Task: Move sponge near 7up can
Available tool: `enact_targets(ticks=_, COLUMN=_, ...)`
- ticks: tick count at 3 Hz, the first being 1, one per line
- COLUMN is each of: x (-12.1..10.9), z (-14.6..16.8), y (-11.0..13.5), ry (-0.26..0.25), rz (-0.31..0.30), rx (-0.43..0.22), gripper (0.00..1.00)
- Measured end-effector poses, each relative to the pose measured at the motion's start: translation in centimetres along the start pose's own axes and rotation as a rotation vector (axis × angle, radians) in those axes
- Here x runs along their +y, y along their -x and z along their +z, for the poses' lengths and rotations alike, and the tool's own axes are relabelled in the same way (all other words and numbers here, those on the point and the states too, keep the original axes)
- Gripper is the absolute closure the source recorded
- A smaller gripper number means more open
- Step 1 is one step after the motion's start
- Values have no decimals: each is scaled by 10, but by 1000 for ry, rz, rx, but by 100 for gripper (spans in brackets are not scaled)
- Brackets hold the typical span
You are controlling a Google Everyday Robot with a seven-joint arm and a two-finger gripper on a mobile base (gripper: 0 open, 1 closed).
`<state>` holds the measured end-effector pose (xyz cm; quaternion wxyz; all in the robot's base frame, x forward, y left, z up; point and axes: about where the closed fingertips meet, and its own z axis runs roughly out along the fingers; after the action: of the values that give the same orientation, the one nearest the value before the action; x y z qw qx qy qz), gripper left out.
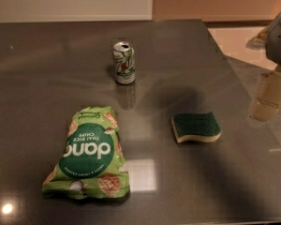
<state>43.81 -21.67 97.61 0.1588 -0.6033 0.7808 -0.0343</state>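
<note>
The sponge (196, 127) lies flat on the dark grey table (47, 78), right of centre, dark green scrub top up over a pale yellow base. The 7up can (124, 63) stands upright toward the back, left of and beyond the sponge. The gripper (268, 100) hangs at the right edge of the view, pale and blurred, to the right of the sponge and apart from it. It holds nothing that I can see.
A large green chip bag (90, 153) lies at the front left, below the can. The table's right edge (253, 107) runs diagonally under the gripper. A pale wall and floor lie beyond the far edge.
</note>
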Motion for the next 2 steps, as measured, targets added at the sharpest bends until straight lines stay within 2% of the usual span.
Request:
enact_targets(ticks=1, x=0, z=0, y=0, ry=-1, rz=-1, rx=-1, gripper=0)
enact_targets(ticks=2, x=4, z=18, y=0, ry=29, rz=-19, rx=-18, gripper=0)
